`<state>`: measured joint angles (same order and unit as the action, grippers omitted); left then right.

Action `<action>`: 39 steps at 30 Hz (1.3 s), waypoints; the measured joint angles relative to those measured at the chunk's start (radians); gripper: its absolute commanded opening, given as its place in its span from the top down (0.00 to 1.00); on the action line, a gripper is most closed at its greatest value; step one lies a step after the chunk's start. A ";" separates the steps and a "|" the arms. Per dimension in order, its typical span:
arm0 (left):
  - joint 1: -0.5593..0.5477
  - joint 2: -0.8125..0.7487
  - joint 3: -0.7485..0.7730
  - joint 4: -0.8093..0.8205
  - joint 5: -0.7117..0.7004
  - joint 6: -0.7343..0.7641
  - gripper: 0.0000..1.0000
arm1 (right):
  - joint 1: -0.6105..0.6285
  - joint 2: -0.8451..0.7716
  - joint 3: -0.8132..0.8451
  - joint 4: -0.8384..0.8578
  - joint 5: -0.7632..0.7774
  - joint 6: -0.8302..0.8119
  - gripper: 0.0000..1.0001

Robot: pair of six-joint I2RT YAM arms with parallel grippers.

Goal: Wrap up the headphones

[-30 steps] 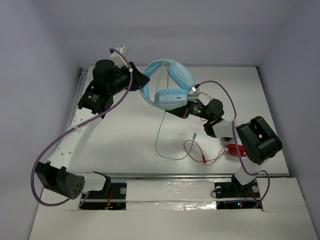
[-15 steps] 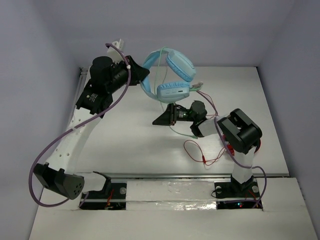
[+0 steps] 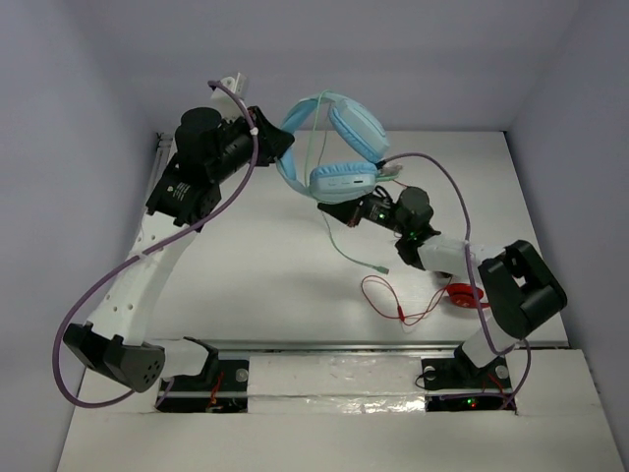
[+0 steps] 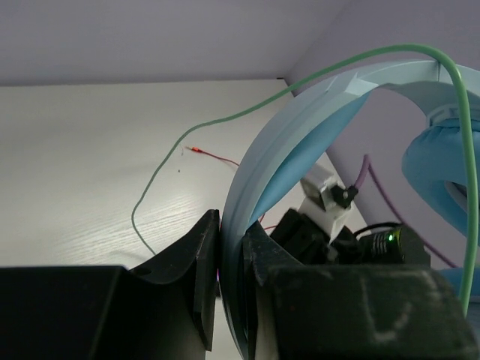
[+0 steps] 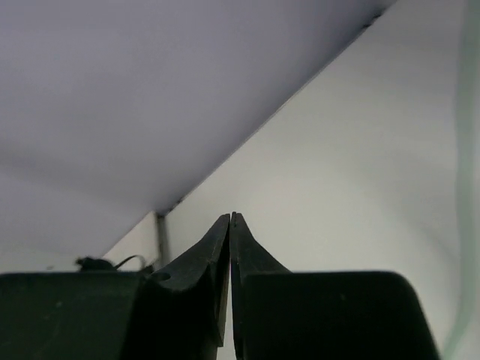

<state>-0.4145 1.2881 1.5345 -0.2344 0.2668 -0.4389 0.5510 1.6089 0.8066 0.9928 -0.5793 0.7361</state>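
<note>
Aloft, one headphones (image 3: 344,182), one cable (image 4: 225,118), perhaps looped.

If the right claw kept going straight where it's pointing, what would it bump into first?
Nothing close, it seems: beyond the right gripper lies only the table, then the grey wall, though depth is unclear. The green cable hangs off to the side.

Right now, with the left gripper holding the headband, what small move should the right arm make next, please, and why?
Probably open the right gripper and shift it onto the cable. It is shut on nothing, while the cable hangs loose from the headband, which the left gripper clamps, down to the table.
</note>
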 measured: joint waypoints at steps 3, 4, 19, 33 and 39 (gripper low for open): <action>-0.038 0.003 0.006 -0.024 -0.033 0.025 1.00 | -0.054 0.011 0.021 -0.062 0.040 -0.047 0.45; -0.049 0.005 0.010 -0.031 -0.040 0.032 1.00 | -0.068 0.028 0.034 -0.082 0.051 -0.068 0.41; -0.096 0.006 0.032 -0.074 -0.083 0.064 1.00 | -0.172 0.345 0.208 -0.130 -0.026 -0.123 0.27; -0.108 0.007 0.039 -0.080 -0.082 0.064 1.00 | -0.158 0.542 0.398 -0.014 -0.190 0.005 0.26; -0.115 0.012 0.042 -0.084 -0.080 0.064 1.00 | -0.121 0.634 0.486 -0.013 -0.200 0.042 0.26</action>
<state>-0.5297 1.2999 1.5764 -0.3183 0.1871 -0.3748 0.4297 2.2425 1.2926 0.9798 -0.7795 0.7776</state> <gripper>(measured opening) 0.109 0.743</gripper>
